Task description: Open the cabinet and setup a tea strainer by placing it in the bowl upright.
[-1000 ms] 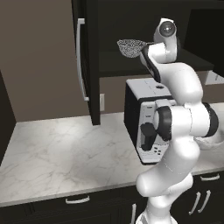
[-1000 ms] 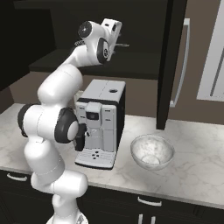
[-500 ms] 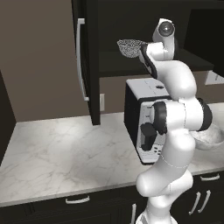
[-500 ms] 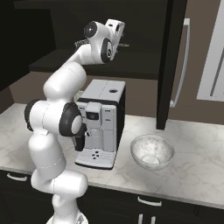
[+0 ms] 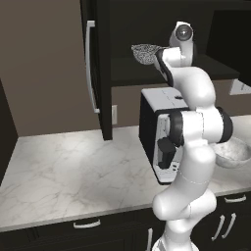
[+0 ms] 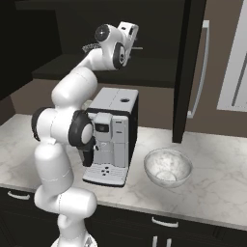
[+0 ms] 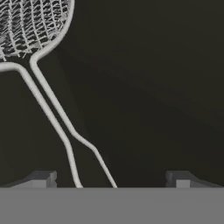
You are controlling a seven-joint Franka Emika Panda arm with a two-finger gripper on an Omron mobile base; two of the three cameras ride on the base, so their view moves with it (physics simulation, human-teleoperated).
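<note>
The cabinet's door stands swung open, its long silver bar handle facing out. On the dark shelf inside lies the tea strainer, a silver mesh basket with a thin wire handle. My gripper is up at the shelf and open. The handle runs between the fingertips, closer to the left one, and nothing is gripped. The white marbled bowl rests on the counter below, right of the arm.
A black-and-silver coffee machine stands on the marble counter directly under the shelf, beside the bowl. The open door hangs to the right of the hand in the right base view. Low drawers with curved pulls line the counter front.
The hand has shifted only slightly at the shelf. The strainer has stayed where it lies and the jaws have stayed open.
</note>
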